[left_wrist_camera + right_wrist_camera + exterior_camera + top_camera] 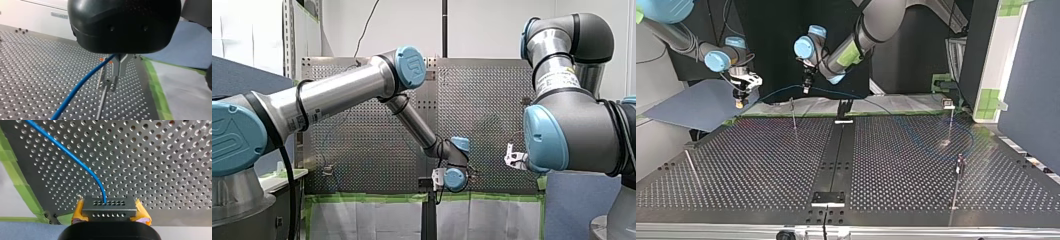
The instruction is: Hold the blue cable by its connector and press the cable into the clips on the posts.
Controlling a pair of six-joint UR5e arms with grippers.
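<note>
Bright, even room light fills the front view, with soft glare along the silver arm tube [347, 92]. The top view's upper centre is dark; the perforated black table [761, 165] gleams faintly.

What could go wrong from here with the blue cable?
The left gripper holds the blue cable near a thin post; pressing off-centre could miss its clip or bend the post. The right gripper clamps the connector, so pulling apart could strain the cable's bend there.
</note>
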